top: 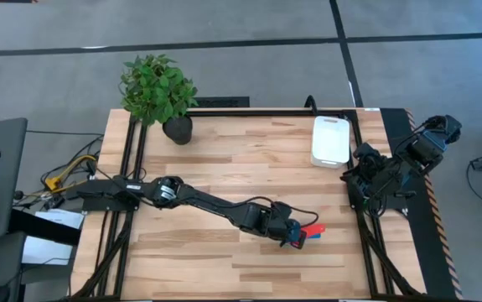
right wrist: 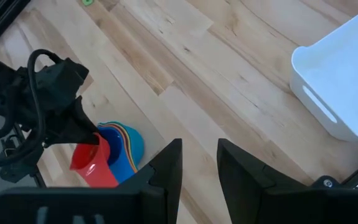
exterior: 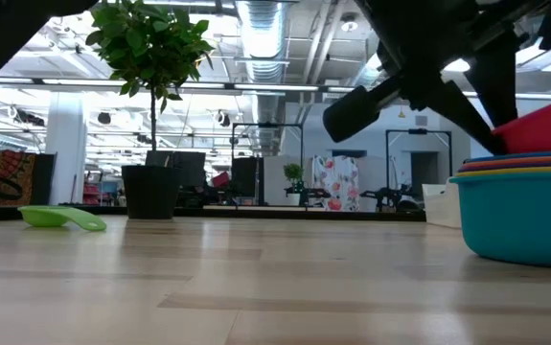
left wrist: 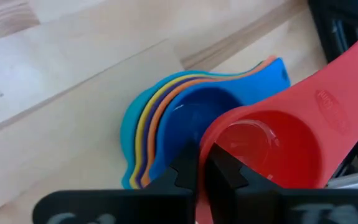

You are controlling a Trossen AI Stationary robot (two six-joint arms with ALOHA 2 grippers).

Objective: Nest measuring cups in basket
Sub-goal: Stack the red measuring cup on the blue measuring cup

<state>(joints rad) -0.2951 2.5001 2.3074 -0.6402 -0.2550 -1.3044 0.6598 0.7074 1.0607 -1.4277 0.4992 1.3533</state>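
Left wrist view: the left end effector (left wrist: 198,167) is pinched on the rim of the round red plastic measuring cup (left wrist: 272,144), its two dark fingers pressed close together with only the cup wall between them. The red cup hangs tilted directly over the nested stack of plastic measuring cups (left wrist: 166,124), a blue one innermost with orange, yellow and teal rims showing around it, which rests on the light wooden table (left wrist: 60,68) just under and ahead of the fingers. The step in hand appears to be adding the red cup to this stack; whether it already touches the blue cup cannot be told. The next move likely calls for levelling the red cup, centring it over the blue bowl, aligning the handles and lowering before release. The stack would then need carrying to the white rectangular plastic basket (top: 330,139), which stands well apart from the left end effector, near the right end effector (right wrist: 198,163). That end effector waits with its fingers spread and holds nothing. A small green plastic measuring cup (exterior: 59,218) lies alone on the table, far from both.
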